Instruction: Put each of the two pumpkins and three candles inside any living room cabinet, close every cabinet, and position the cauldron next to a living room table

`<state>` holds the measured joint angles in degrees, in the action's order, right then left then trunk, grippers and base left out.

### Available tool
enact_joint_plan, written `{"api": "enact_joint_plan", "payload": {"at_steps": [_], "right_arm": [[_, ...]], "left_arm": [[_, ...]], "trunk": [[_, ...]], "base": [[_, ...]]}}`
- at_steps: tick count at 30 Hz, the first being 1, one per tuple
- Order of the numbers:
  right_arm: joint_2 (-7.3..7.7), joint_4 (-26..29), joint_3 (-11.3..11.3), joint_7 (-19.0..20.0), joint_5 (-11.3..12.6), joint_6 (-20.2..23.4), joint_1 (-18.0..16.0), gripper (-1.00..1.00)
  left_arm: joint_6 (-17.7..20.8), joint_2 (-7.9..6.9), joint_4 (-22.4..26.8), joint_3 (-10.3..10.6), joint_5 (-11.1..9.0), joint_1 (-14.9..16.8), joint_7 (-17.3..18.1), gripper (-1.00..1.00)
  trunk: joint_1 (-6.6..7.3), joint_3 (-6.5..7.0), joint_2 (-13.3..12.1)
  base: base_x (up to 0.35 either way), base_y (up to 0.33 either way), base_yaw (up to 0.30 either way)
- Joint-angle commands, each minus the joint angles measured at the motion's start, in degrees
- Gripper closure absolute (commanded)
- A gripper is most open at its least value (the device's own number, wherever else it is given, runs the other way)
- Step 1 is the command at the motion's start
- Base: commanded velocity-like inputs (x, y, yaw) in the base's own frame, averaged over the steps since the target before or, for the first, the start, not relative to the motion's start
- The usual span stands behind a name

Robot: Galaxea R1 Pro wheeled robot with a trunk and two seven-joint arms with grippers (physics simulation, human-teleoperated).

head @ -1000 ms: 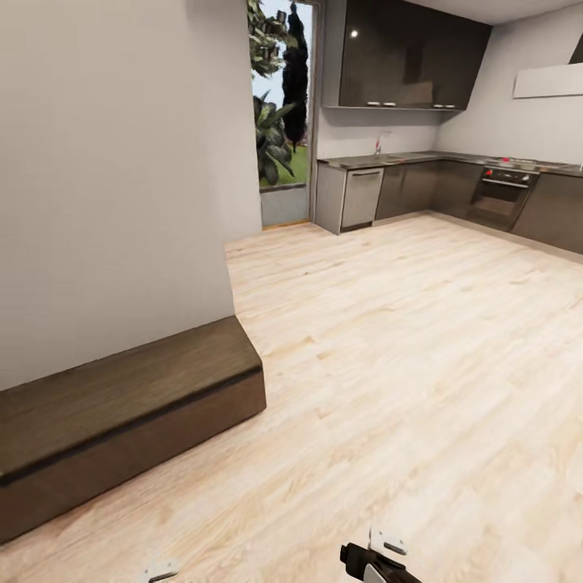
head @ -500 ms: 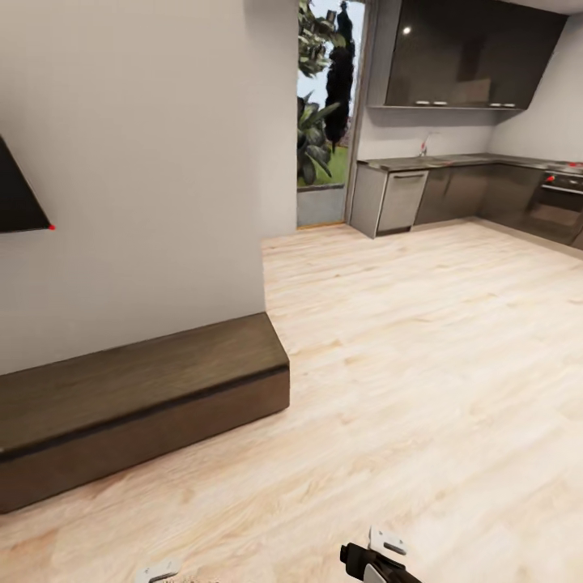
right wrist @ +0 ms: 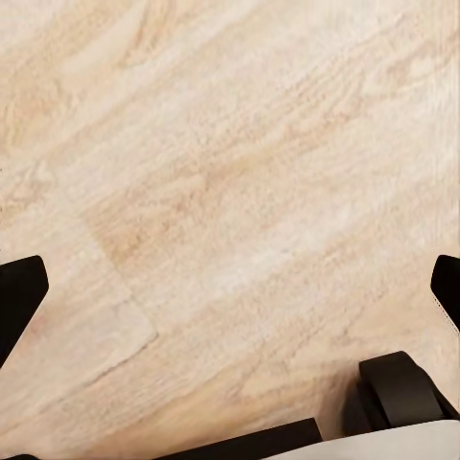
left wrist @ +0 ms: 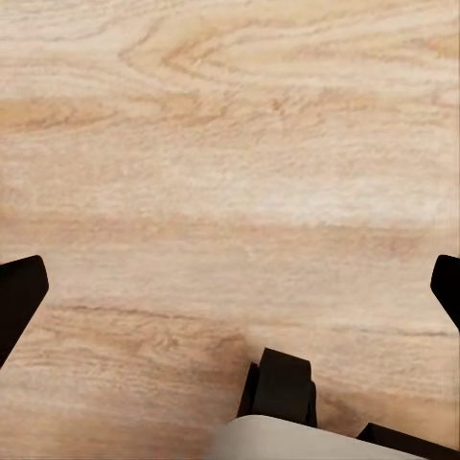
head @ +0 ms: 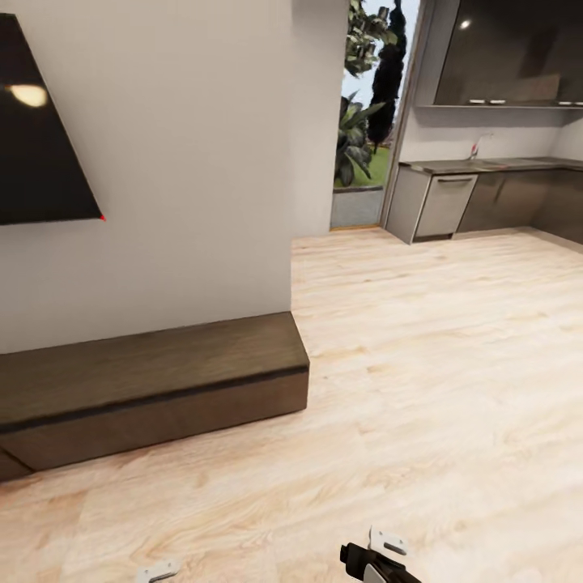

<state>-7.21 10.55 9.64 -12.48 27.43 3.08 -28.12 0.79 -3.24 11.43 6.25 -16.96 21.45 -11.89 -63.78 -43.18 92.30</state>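
The cabinet (head: 162, 364) is a long low dark brown unit along the white wall at the left of the head view. Its flat front looks shut along the stretch I see. At the picture's left edge a dark slanting line shows by its foot, and I cannot tell what it belongs to. My left gripper (left wrist: 230, 297) is open over bare wood floor, with nothing between its fingertips (left wrist: 19, 297). My right gripper (right wrist: 230, 297) is likewise open above the floor and holds nothing. Small parts of both arms (head: 376, 559) show at the head view's lower edge.
A black wall screen (head: 40, 138) hangs above the cabinet. The white wall ends at a corner (head: 291, 202). Beyond it are a glass door with plants (head: 364, 121) and grey kitchen units (head: 453, 202) at the back right. Light wood floor (head: 421, 389) stretches ahead and right.
The whole picture has shifted rightward, so the camera has turned left. The black wall screen has come into view and more of the cabinet shows. Both arms keep their place in the picture.
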Motion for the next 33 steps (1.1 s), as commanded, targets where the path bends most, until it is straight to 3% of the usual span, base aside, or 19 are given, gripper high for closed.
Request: {"api": "enact_joint_plan", "payload": {"at_steps": [1, 20, 33], "right_arm": [[0.00, 0.00, 0.01, 0.00, 0.01, 0.00, 0.00, -1.00], [0.00, 0.00, 0.01, 0.00, -0.01, 0.00, -0.01, -1.00], [0.12, -0.03, -0.07, 0.25, -0.01, -0.52, -0.01, -1.00]], "left_arm": [[0.00, -0.01, 0.00, 0.00, 0.00, 0.00, 0.01, -1.00], [-0.09, -0.02, -0.01, -0.01, 0.00, 0.00, 0.02, -1.00], [-0.09, -0.10, 0.00, -0.01, 0.00, 0.00, 0.02, -1.00]], "trunk": [[0.00, 0.00, 0.00], [0.00, 0.00, 0.00], [0.00, 0.00, 0.00]], "base": [[0.120, -0.169, 0.290], [0.075, -0.063, 0.290], [0.164, 0.114, 0.290]]}}
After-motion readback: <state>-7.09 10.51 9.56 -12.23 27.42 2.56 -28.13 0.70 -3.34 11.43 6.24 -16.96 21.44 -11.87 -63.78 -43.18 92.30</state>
